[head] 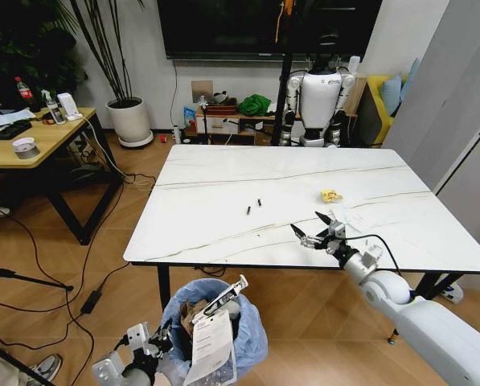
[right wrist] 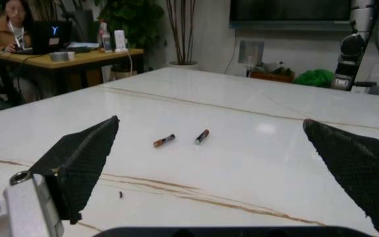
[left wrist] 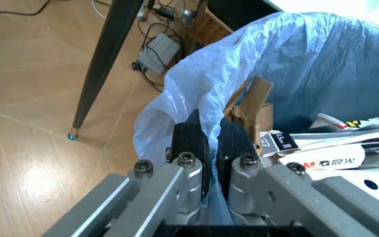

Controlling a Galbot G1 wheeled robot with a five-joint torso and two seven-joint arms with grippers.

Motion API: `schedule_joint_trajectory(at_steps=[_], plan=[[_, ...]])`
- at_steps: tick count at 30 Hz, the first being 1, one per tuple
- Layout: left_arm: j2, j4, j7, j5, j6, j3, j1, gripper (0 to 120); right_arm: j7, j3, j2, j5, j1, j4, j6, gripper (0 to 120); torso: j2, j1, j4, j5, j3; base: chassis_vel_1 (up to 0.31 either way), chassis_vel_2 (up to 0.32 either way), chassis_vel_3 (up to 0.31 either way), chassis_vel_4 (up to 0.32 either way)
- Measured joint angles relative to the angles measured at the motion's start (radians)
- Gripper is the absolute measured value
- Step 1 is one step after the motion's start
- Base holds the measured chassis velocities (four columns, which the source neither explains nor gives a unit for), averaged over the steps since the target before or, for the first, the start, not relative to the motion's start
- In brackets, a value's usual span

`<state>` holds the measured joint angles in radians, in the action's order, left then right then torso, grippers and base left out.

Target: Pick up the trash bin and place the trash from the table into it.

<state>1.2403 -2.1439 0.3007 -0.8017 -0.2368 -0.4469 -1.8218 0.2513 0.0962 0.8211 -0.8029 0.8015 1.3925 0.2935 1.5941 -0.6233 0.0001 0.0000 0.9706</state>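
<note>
Marble table [head: 223, 217] was mostly bare, w/ two small batteries [head: 253, 207] mid-top and a yellow scrap [head: 330, 195] further right. Bin [head: 252, 338] sat low by the near edge, stuffed w/ carton and wrappers. Left gripper [left wrist: 210, 143] pinched its bag rim, prob to hold it close. Right gripper [head: 315, 228] hovered spread wide over the table, facing the batteries.

**Left tool clamped on the bin's bag rim**

The left tool [left wrist: 205, 148] had its two black fingers [left wrist: 188, 140] closed tight on the crinkled light-blue bag at the rim of the trash bin [left wrist: 321, 64]. Inside the bin lay a torn brown carton [left wrist: 252, 106], standing just beyond the fingers, and white printed packaging [left wrist: 334, 148] beside it. A slim black table leg [left wrist: 100, 64] stood on the wood floor [left wrist: 25, 98] near the bin, with cables and a grey power adapter [left wrist: 158, 49] behind it.
</note>
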Motion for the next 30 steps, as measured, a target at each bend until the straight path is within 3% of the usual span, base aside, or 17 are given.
schedule_joint_trajectory(at_steps=[10, 30], plan=[[-0.049, 0.014, 0.005, -0.031, -0.004, 0.008, 0.026, 0, -0.068, 0.059, 0.005, -0.023, -0.078, -0.046, -0.066, 100, 0.000, 0.000, -0.0005, -0.0003, 0.000, 0.000, 0.000, 0.000, 0.000], [-0.042, 0.002, 0.002, -0.029, 0.000, -0.025, -0.017, 0, -0.070, 0.197, 0.099, -0.010, -0.220, -0.169, -0.080, 100, 0.000, 0.000, -0.0002, -0.0002, 0.000, 0.000, 0.000, 0.000, 0.000]])
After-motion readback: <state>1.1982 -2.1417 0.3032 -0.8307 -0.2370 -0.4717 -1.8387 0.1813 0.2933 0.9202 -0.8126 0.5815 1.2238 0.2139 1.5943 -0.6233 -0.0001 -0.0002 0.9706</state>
